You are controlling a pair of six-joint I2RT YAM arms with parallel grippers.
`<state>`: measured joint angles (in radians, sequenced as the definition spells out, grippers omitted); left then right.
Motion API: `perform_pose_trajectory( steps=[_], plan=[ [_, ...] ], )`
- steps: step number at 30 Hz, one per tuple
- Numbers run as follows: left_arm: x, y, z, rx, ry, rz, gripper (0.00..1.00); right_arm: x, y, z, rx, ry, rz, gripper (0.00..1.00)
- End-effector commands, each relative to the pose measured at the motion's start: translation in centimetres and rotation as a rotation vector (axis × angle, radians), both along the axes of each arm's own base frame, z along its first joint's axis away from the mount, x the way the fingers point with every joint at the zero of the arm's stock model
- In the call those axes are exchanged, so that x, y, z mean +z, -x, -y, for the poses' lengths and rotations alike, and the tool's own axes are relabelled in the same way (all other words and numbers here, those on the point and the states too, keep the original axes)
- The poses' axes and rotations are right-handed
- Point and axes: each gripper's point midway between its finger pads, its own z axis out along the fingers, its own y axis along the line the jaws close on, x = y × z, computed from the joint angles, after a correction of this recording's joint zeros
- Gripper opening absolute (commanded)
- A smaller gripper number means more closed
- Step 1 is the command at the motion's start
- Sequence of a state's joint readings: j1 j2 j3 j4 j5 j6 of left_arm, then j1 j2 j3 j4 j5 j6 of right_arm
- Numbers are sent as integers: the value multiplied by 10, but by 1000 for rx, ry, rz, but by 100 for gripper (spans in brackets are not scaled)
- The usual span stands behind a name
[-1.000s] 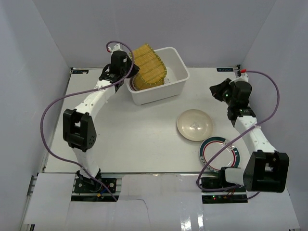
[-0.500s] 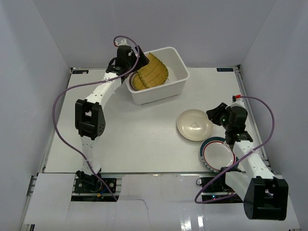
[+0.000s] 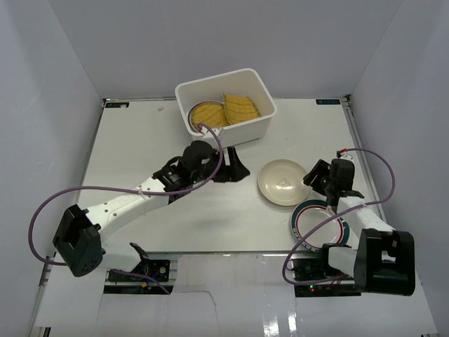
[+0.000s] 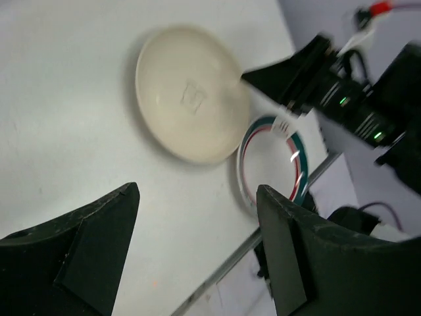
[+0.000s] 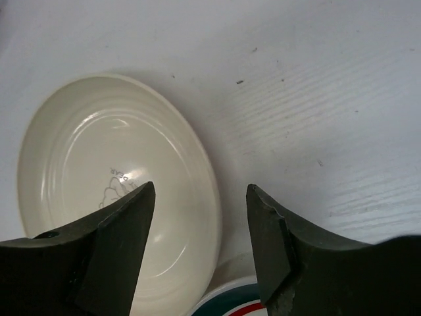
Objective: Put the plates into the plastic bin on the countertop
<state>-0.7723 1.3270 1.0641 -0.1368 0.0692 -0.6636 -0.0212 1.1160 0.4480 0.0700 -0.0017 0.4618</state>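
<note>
Cream plate (image 3: 283, 182) lies flat on the tabletop (image 3: 140, 140), right of centre, with the green-red-rimmed plate (image 3: 319, 223) touching its near-right edge. Two yellow woven-look plates (image 3: 240, 107) sit in the plastic bin (image 3: 235, 135) at the far edge. Right hand (image 5: 200, 192) is spread and empty, jaws straddling the cream plate's rim. Left hand (image 4: 197, 192) is spread and empty, hovering well left of that plate. Likely a right-hand pickup: one finger inside the rim, one outside, go low, pinch firm. Glazed rim may slip.
</note>
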Motion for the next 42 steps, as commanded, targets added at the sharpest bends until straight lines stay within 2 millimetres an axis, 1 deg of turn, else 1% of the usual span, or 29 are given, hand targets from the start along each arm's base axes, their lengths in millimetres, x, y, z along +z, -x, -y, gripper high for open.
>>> perform_pose_trajectory(
  steps=[1, 3, 5, 8, 9, 12, 15, 17, 19, 20, 21, 23, 24, 25, 26, 27, 28, 29, 31, 32, 33, 34, 35, 36, 37, 38, 40, 41, 42],
  plan=[
    [-65, 56, 11, -92, -28, -206, 82, -1, -10, 8, -16, 28, -12, 64],
    [-76, 89, 28, -156, -12, -250, 82, -12, -11, 2, 17, -2, -49, 53],
    [-94, 106, 34, -182, -25, -287, 82, -20, -17, -5, 42, -35, -71, 43],
    [-115, 127, 54, -235, -41, -329, 82, -25, -25, -13, 61, -81, -77, 22],
    [-124, 136, 66, -266, -47, -330, 82, -23, -28, -14, 57, -93, -68, 8],
    [-139, 147, 84, -293, -79, -340, 82, -6, -32, -12, 40, -87, -20, 8],
    [-144, 156, 100, -325, -74, -338, 82, 40, -36, 2, -16, -29, 115, 8],
    [-156, 159, 109, -337, -86, -357, 83, 75, -32, 11, -53, 9, 202, 8],
    [-152, 158, 123, -344, -63, -337, 84, 107, -32, 21, -92, 47, 265, 8],
    [-158, 155, 128, -337, -68, -333, 85, 127, -30, 24, -104, 56, 313, 8],
    [-153, 151, 135, -335, -53, -322, 85, 150, -33, 27, -114, 74, 360, 8],
    [-156, 146, 145, -330, -45, -309, 86, 169, -30, 28, -115, 79, 384, 8],
    [-150, 142, 153, -329, -28, -291, 86, 180, -30, 25, -101, 73, 406, 8],
    [-150, 139, 157, -325, -24, -288, 87, 201, -31, 22, -89, 65, 449, 8],
    [-156, 136, 162, -324, -28, -284, 87, 210, -31, 19, -80, 51, 465, 8],
    [-150, 133, 171, -330, -15, -268, 87, 220, -31, 12, -47, 29, 487, 8],
    [-153, 132, 176, -333, -18, -268, 87, 231, -31, 9, -32, 15, 510, 8],
    [-170, 131, 179, -334, -46, -286, 87, 250, -32, 4, -22, -11, 553, 8],
    [-170, 126, 193, -342, -41, -282, 87, 265, -31, -10, 43, -61, 588, 8],
    [-177, 126, 196, -346, -52, -292, 87, 280, -31, -13, 55, -82, 619, 8],
    [-196, 126, 198, -352, -86, -310, 86, 286, -31, -19, 81, -99, 629, 8],
    [-195, 124, 207, -360, -85, -306, 86, 287, -33, -21, 90, -109, 625, 8],
    [-201, 124, 210, -364, -95, -315, 85, 294, -33, -24, 102, -124, 640, 8],
    [-218, 124, 212, -366, -123, -335, 83, 303, -35, -30, 135, -138, 670, 8],
    [-218, 122, 218, -370, -126, -329, 81, 301, -39, -34, 151, -149, 659, 8],
    [-223, 121, 220, -372, -136, -331, 77, 307, -40, -42, 181, -164, 667, 8],
    [-238, 117, 221, -360, -167, -333, 60, 308, -47, -47, 198, -170, 664, 8],
    [-238, 116, 224, -356, -176, -331, 51, 311, -45, -65, 244, -184, 665, 8],
    [-241, 113, 223, -346, -187, -328, 43, 315, -49, -70, 255, -181, 672, 8]
  ],
)
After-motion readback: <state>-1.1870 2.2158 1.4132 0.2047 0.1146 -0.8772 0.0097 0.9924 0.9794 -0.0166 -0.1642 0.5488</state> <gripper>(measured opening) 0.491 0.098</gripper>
